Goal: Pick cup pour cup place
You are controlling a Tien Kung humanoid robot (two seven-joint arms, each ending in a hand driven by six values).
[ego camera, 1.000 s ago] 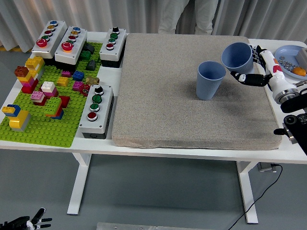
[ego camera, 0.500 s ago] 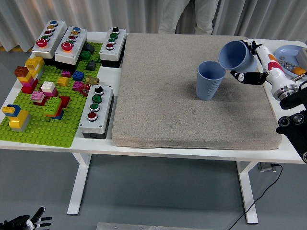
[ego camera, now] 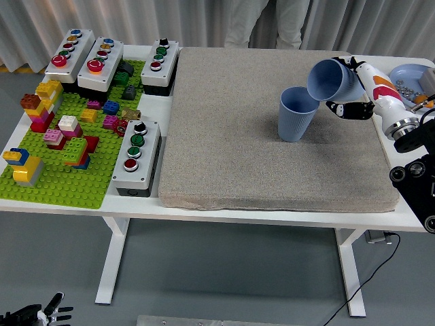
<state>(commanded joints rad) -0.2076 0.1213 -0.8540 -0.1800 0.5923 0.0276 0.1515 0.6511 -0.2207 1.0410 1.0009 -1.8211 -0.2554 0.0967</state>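
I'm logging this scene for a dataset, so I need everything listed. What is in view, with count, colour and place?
Cups: 2, blue; one upright on the mat, one tilted toward it in the right hand.
Mat: 1, grey-beige, covering the table's middle and right.
Table: 1, white.
Baseplate: 1, green, left side, carrying many mixed-colour bricks.
Button boxes: 4, grey with coloured buttons; three along the far left, one near the mat's left edge.
Bowl: 1, blue, far right, holding small items.
Person: 1, light trousers, far side.
Right hand: black and white, gripping the tilted cup.
Left hand: low at bottom left.
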